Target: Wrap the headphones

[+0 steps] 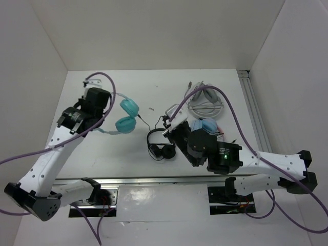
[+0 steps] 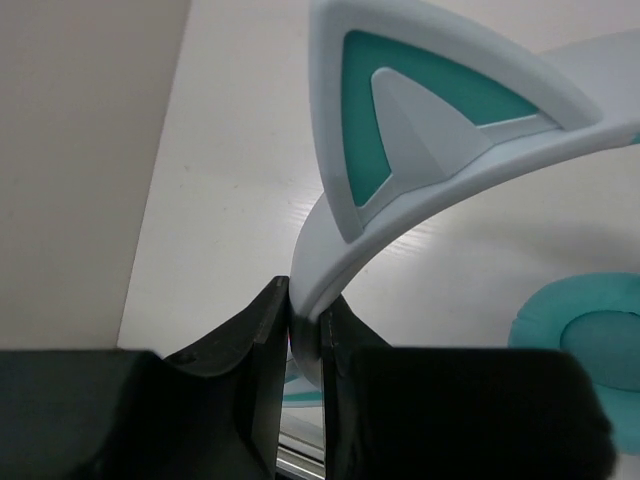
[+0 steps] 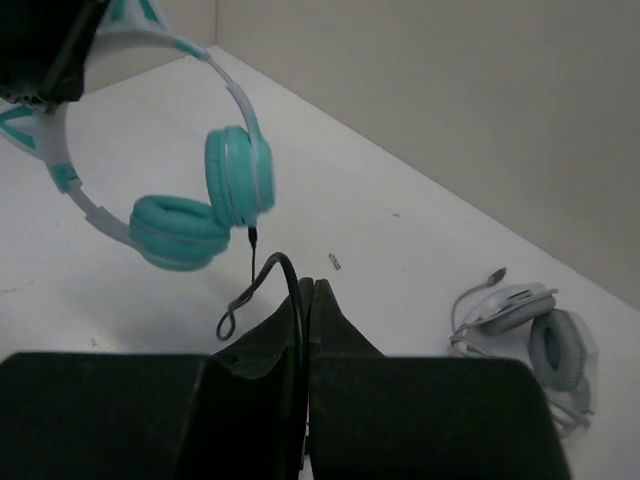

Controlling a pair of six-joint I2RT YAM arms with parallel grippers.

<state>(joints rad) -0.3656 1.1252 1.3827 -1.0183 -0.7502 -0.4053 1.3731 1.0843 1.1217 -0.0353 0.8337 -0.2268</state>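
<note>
- The left claw point(image 2: 304, 312) was pinching the white headband point(image 2: 335, 245) of the headphones point(image 1: 126, 116). The band curved up and away from its tips, with one cat ear point(image 2: 420, 110) just above them and a teal cup point(image 2: 590, 345) off to their right.
- The headphones hung out beyond that claw with both cups together at the far end. They looked held clear of the table point(image 1: 128, 164), though this could not be told for certain.
- The right claw point(image 3: 305, 300) was pressed together on the thin dark cable point(image 3: 262, 272). The cable rose from between its fingers, kinked into a small loop, and ran to the cups ahead and to the left of its tips.
- No turn of cable showed around the band or cups, so the step in hand appeared to be the start of winding, with both ends secured.
- The next move likely called for the right claw to carry the cable around the headphones while the left held them steady, with gentle tension so the cable neither slipped nor tugged at its socket.
- A small black pair point(image 1: 159, 148) lay just beside the right claw and a grey headset point(image 3: 540, 335) ahead to its right. Both were snag risks.
</note>
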